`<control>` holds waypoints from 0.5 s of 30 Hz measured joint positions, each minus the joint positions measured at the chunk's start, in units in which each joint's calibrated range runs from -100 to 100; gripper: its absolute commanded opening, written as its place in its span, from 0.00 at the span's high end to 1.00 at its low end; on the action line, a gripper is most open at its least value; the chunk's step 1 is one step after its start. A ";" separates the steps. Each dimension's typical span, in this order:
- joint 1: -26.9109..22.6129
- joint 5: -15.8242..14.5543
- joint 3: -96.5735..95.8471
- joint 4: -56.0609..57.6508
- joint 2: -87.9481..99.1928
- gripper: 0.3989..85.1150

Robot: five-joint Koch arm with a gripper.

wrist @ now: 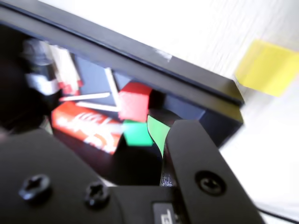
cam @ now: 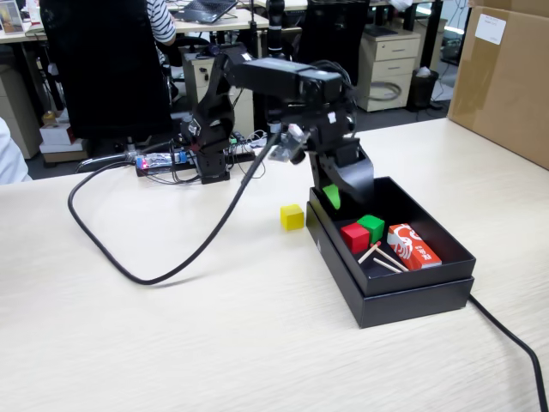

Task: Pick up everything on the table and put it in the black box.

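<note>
The black box (cam: 412, 296) stands on the pale table (cam: 171, 343), right of centre in the fixed view. A red cube (cam: 354, 237) and a green cube (cam: 371, 227) lie inside it, touching. The yellow cube (cam: 292, 216) sits on the table just outside the box's left wall. My gripper (cam: 344, 194) hangs over the box's far left corner, open and empty, one finger faced with green tape. The wrist view looks down into the box (wrist: 140, 51) at the red cube (wrist: 134, 100) and green cube (wrist: 137, 133). The yellow cube (wrist: 268, 67) lies beyond the rim there, and the gripper (wrist: 100, 140) stands wide apart.
An orange-red carton (cam: 413, 245) and thin wooden sticks (cam: 383, 258) also lie in the box. A thick black cable (cam: 129, 257) loops over the table on the left. A brown cardboard box (cam: 506, 77) stands at the far right, and the arm's base (cam: 210, 146) at the back.
</note>
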State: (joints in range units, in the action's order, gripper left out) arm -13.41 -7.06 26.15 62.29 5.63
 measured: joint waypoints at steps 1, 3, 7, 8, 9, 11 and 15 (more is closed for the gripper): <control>0.20 0.00 -1.37 0.00 3.24 0.47; 0.49 0.10 -4.93 0.00 10.23 0.47; 1.03 0.05 -15.34 0.00 24.98 0.47; 1.07 0.10 -18.80 0.15 28.35 0.46; 1.12 0.29 -20.90 -0.15 30.68 0.46; 1.17 0.20 -27.66 0.23 36.63 0.45; 1.27 0.24 -35.60 0.08 42.20 0.45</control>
State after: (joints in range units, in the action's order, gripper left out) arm -12.14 -6.81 -9.45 62.37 47.83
